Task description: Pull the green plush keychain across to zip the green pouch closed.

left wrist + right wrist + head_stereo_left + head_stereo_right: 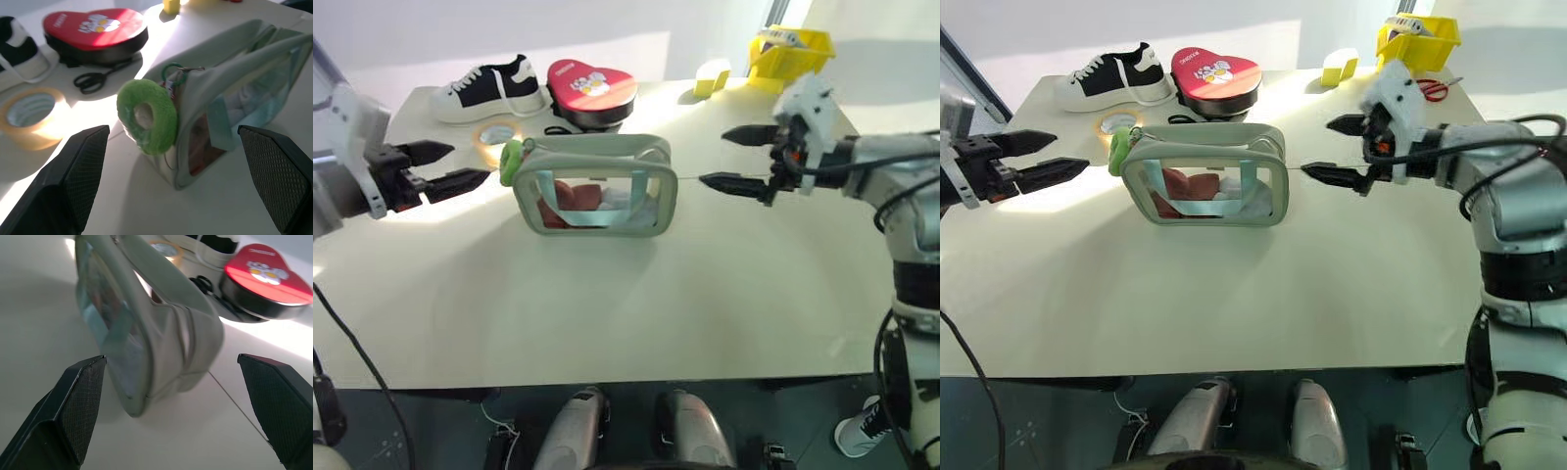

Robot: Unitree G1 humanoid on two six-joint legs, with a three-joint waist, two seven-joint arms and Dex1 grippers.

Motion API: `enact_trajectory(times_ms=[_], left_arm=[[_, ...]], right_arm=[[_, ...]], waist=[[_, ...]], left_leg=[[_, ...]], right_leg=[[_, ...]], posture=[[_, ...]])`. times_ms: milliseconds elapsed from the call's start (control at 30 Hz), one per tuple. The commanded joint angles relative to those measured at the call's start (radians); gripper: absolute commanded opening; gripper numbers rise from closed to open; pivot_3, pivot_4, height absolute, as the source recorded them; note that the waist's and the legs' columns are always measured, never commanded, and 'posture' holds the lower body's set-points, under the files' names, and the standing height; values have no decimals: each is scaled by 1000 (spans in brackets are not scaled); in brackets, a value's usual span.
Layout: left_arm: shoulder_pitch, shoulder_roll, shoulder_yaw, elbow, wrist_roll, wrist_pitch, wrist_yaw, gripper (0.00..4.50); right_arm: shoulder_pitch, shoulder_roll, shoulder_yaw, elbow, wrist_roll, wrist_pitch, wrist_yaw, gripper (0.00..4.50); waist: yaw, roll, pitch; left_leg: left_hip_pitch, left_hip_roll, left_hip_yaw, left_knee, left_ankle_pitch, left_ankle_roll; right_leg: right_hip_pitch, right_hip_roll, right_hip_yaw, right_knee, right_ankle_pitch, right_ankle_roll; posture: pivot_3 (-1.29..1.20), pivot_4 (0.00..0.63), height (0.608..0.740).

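Leftmost, left gripper: held above the table at the left edge, its two black fingers spread wide apart with nothing between them, tips pointing toward the pouch's left end and stopping short of it.
Shoe: black-and-white sneaker at the far left of the table, standing on its sole behind everything else.
Tape roll: tan roll lying flat just behind the pouch's left end, in front of the shoe.
Green plush keychain: lime fuzzy ring hanging at the left end of the pouch's top, beside a small green metal ring; in the left wrist view it sits between the two fingers' tips but farther along, not touched.
Green pouch: stands upright near the table's middle, clear window facing the robot, red and white contents inside; the top gapes open along its length.
Scissors: black-handled, lying between the tape roll and the tin.
Heart tin: red lid, dark base, behind the pouch.
Right gripper: hovering just right of the pouch's right end, fingers wide apart and empty, pointing at the pouch.
Yellow block: small, at the far edge.
Yellow bin: far right corner.
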Motion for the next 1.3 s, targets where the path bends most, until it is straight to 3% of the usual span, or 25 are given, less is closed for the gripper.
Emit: enact_trajectory(times_ms=[33,400,767,867,1100,1300], left_arm=[[-48,46,-26,61,40,-69,-58,4500],[-42,55,-25,48,43,-92,-90,4500],[-113,45,-33,-205,-104,29,-91,4500],[-76,50,-12,-228,-109,38,-71,4500],[-18,51,30,-231,-117,41,-27,4500],[15,74,50,-217,-110,27,-32,4500]], right_arm=[[-42,11,20,11,3,-18,24,4466],[-150,92,82,44,-38,-49,-4,4466],[-262,320,308,341,-298,-281,-93,4466],[-279,342,308,423,-334,-352,-93,3624],[-307,361,288,442,-334,-410,-21,84],[-318,334,262,342,-305,-403,55,84]], waist=[[1,-2,1],[4,-2,1],[-16,-3,1],[-17,-3,1],[-20,-3,1],[-19,-3,2]], left_leg=[[0,0,0,0,0,0],[-1,-1,0,-3,1,-2],[0,-2,0,-3,5,-8],[0,-2,0,-2,6,-9],[2,1,0,-2,8,-10],[3,2,0,-2,8,-11]], right_leg=[[0,0,0,-1,0,0],[0,-1,1,-5,1,1],[-2,-1,2,1,2,0],[-3,0,3,6,1,0],[-4,4,6,10,3,-2],[-5,6,8,10,3,-3]], posture=[[0,150,740],[0,150,740],[0,150,740],[0,150,740],[0,150,740],[0,150,740]])
